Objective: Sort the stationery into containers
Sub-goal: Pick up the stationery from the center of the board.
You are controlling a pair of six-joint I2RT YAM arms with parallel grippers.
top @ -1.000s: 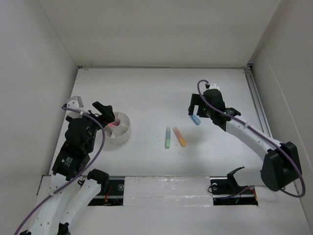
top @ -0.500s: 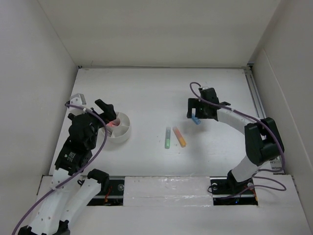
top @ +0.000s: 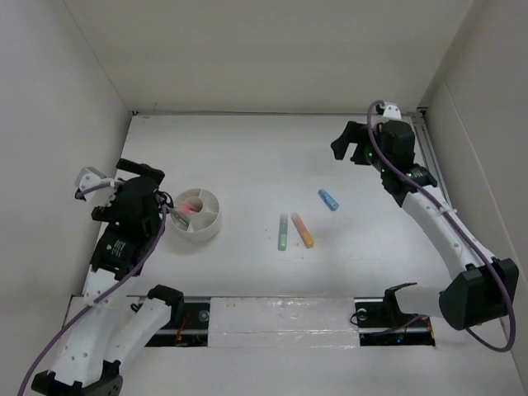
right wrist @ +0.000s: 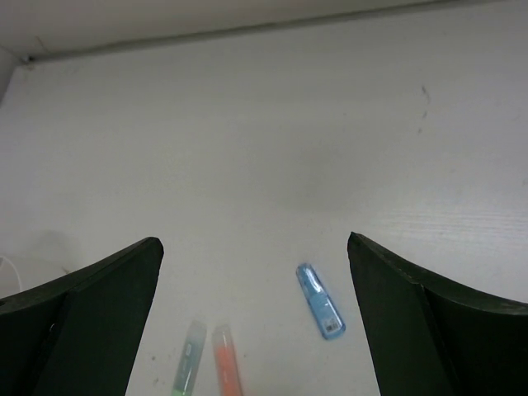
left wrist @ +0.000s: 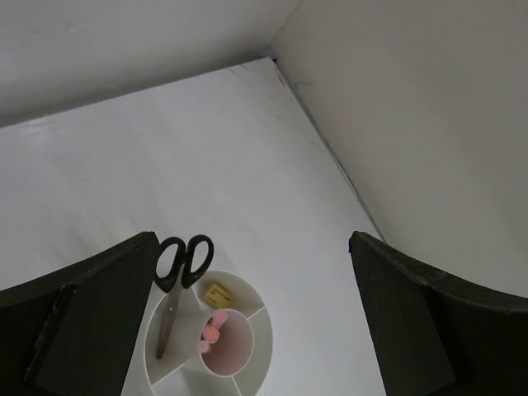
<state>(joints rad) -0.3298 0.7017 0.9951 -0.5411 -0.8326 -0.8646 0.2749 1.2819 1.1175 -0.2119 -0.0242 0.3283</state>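
Observation:
The round white tub [top: 198, 235] stands at the table's left. In the left wrist view its rim [left wrist: 269, 333] rings wedge compartments holding black-handled scissors [left wrist: 168, 318], a small tan eraser [left wrist: 217, 292] and pink pens [left wrist: 213, 332] in the middle cup. My left gripper [top: 153, 188] [left wrist: 252, 239] hangs open just left of the tub and above it, holding nothing. A blue marker [top: 328, 199] [right wrist: 320, 300], a green marker [top: 283, 232] [right wrist: 188, 356] and an orange marker [top: 303, 230] [right wrist: 224, 363] lie on the table. My right gripper [top: 348, 150] [right wrist: 254, 242] is open and empty, high at the far right.
White walls close the table in at the left, back and right. A metal rail [top: 431, 161] runs along the right edge. The arm bases and a white strip [top: 280, 318] line the near edge.
My right gripper has lifted away from the blue marker toward the far right corner, and the marker stays on the table. My left gripper has drawn back to the left of the tub.

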